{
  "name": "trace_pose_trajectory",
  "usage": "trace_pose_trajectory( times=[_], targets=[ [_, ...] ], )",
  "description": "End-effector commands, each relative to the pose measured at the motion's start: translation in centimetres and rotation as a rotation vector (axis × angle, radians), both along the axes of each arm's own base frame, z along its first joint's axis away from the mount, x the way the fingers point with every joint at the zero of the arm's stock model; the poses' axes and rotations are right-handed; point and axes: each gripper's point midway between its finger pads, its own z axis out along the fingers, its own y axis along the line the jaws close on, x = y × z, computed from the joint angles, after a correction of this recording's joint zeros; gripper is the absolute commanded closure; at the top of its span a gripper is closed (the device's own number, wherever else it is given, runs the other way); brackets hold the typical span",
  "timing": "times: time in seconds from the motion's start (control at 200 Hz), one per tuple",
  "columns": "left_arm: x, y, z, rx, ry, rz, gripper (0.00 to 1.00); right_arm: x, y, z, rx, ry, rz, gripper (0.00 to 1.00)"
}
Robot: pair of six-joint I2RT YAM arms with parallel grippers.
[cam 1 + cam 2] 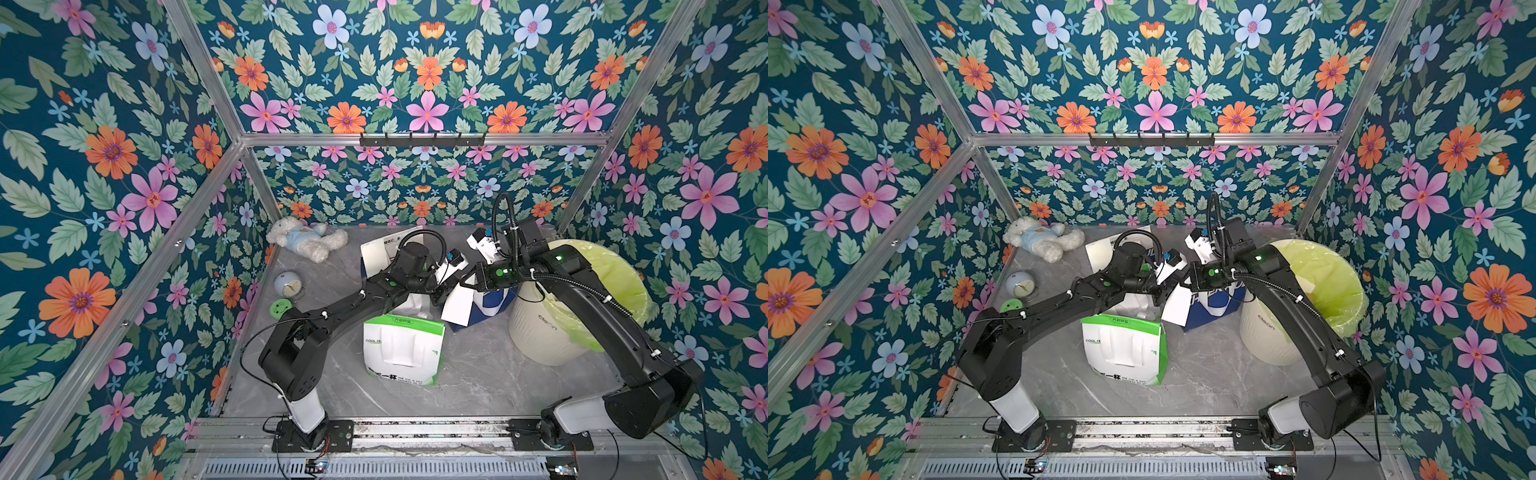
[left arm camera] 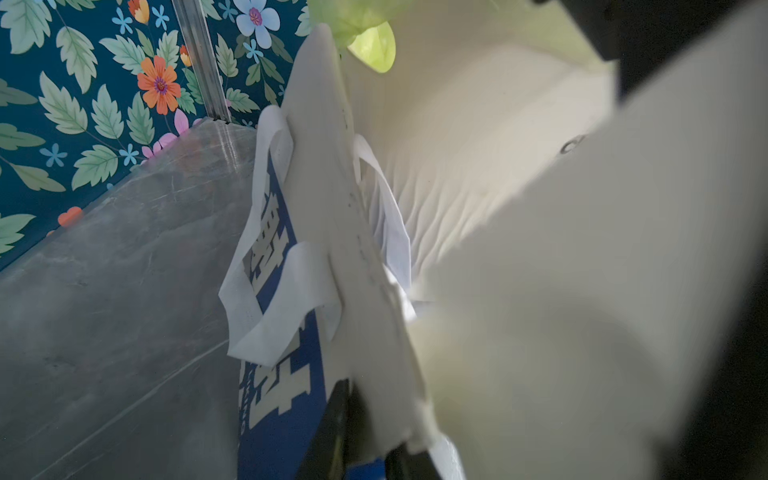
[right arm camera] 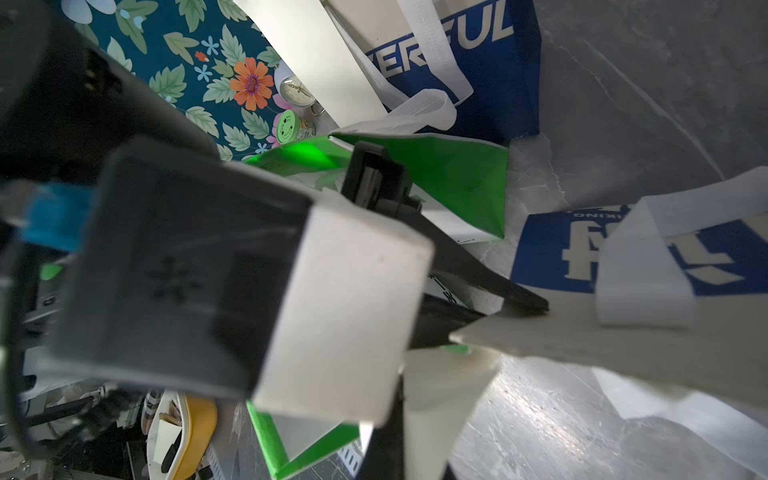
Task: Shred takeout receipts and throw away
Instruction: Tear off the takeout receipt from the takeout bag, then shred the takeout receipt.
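A white takeout receipt hangs between my two grippers, beside the blue-and-white bag. My left gripper is closing near one edge of it. In the left wrist view the bag's cream top rises beyond the jaws between its white straps. My right gripper is shut on the same receipt. In the right wrist view the left gripper's black fingers are apart near the sheet's edge. No other receipts are in view.
A white bin with a yellow-green liner stands at the right, under the right arm. A green-and-white bag lies in the middle and another printed bag behind the left wrist. A teddy, a small clock and a green disc lie at the left.
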Motion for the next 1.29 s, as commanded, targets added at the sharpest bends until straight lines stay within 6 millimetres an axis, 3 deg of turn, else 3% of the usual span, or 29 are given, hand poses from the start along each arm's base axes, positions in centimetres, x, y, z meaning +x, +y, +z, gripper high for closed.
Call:
trace_pose_trajectory(
  times=[0.0,0.21,0.325,0.415,0.53,0.545,0.575,0.595,0.61,0.77,0.945,1.13,1.29],
  targets=[
    [0.5,-0.5,0.2,-0.032,0.014,0.019,0.93,0.0,0.4,1.2,0.04,-0.041,0.006,1.0],
    [0.8,-0.1,-0.5,-0.021,0.011,0.051,0.99,-0.1,-1.6,4.6,0.016,-0.194,-0.073,1.0],
    [0.9,0.3,-0.1,-0.023,-0.01,0.073,0.96,-0.9,-2.7,5.8,-0.018,-0.237,-0.09,1.0],
    [1.2,0.8,1.1,-0.048,-0.043,0.11,0.67,-2.1,-3.2,6.1,-0.032,-0.244,-0.073,1.0],
    [1.3,1.8,3.8,-0.099,-0.122,0.161,0.36,-3.8,-3.6,6.0,-0.025,-0.267,-0.036,1.0],
    [1.3,2.1,4.1,-0.109,-0.135,0.171,0.36,-4.2,-3.7,5.9,-0.022,-0.274,-0.029,1.0],
    [1.6,2.5,4.9,-0.122,-0.154,0.208,0.23,-4.6,-3.7,5.9,-0.015,-0.285,-0.022,1.0],
    [1.7,2.8,5.2,-0.129,-0.161,0.222,0.04,-4.8,-3.8,5.8,-0.013,-0.294,-0.018,1.0],
    [1.7,3.0,5.4,-0.131,-0.168,0.23,0.01,-5.0,-3.9,5.8,-0.009,-0.297,-0.014,1.0],
    [0.1,5.0,7.0,-0.157,-0.279,0.225,0.01,-7.0,-4.0,6.3,0.035,-0.356,0.025,1.0],
    [-4.1,4.6,9.5,-0.183,-0.267,-0.006,0.02,-7.8,-3.9,6.3,0.064,-0.389,0.055,1.0],
    [-7.7,3.4,12.4,-0.229,-0.225,-0.186,0.15,-8.4,-3.3,7.1,0.12,-0.435,0.088,1.0],
    [-9.3,1.8,11.7,-0.143,-0.22,-0.268,0.3,-8.6,-2.6,7.4,0.149,-0.445,0.105,1.0]
  ],
)
